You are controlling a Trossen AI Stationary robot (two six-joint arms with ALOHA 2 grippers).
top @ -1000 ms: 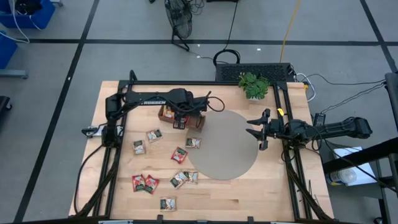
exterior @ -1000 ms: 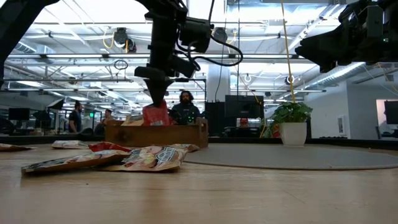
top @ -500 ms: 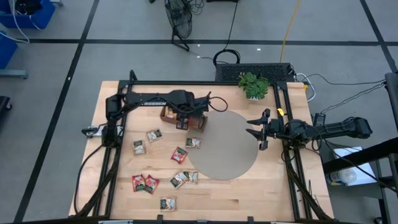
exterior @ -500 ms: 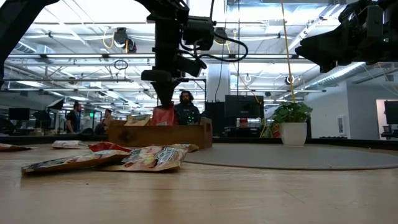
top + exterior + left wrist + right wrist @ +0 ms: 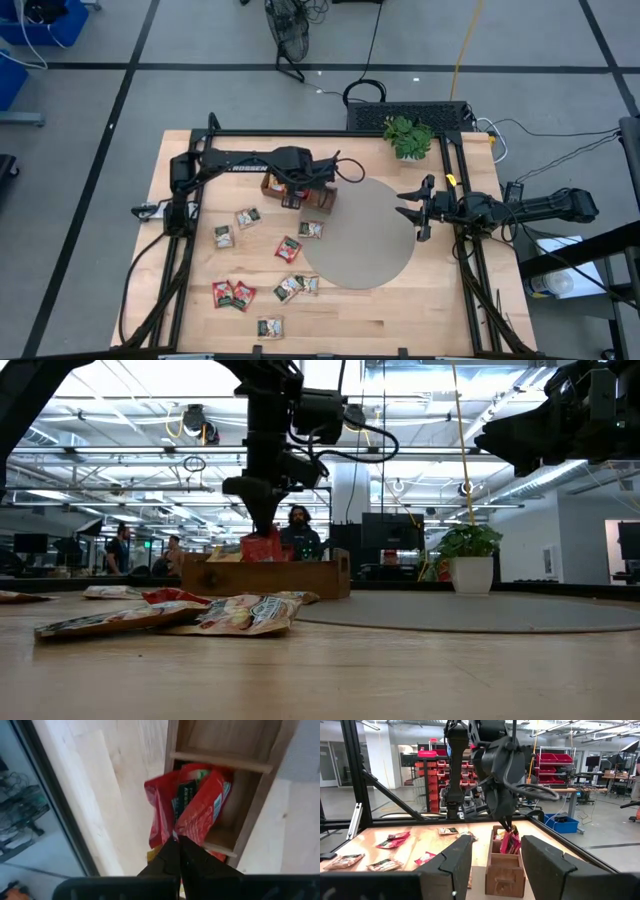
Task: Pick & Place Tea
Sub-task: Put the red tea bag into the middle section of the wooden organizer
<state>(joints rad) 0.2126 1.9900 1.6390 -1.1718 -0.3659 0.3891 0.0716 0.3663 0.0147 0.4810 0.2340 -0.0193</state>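
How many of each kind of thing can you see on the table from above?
loose tea sachets lying on the table: 9
red tea sachet pinched in the left gripper: 1
wooden compartment tray: 1
potted plant: 1
round grey mat: 1
Total: 13 (sachets inside the tray not counted; they are hidden)

A red sachet (image 5: 200, 807) is hanging crumpled over the tray, centre frame; other sachets (image 5: 260, 270) are lying scattered lower left.
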